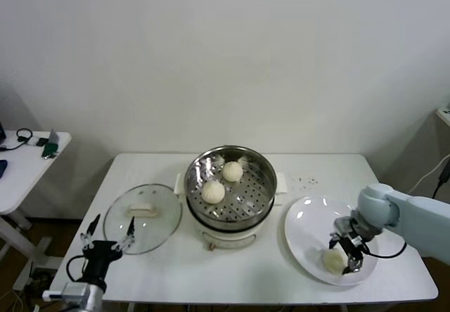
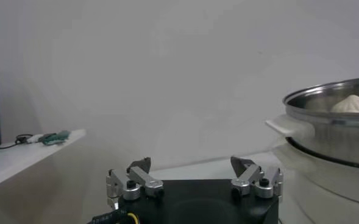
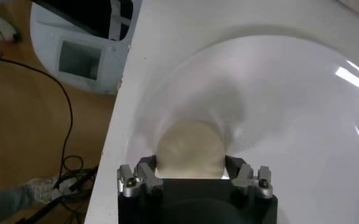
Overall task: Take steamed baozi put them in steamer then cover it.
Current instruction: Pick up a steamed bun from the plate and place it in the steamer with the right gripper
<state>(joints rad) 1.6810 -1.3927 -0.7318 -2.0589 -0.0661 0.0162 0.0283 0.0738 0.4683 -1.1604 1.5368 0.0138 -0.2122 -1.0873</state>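
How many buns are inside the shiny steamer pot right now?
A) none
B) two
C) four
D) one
B: two baozi sit on the steamer tray, while another is on the white plate between the right gripper fingers.

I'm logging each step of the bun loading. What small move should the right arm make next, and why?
Probably finish closing, then lift straight up: the right tool brackets the last baozi on the white plate, while two buns already sit in the steamer. The left tool waits open by the cover.
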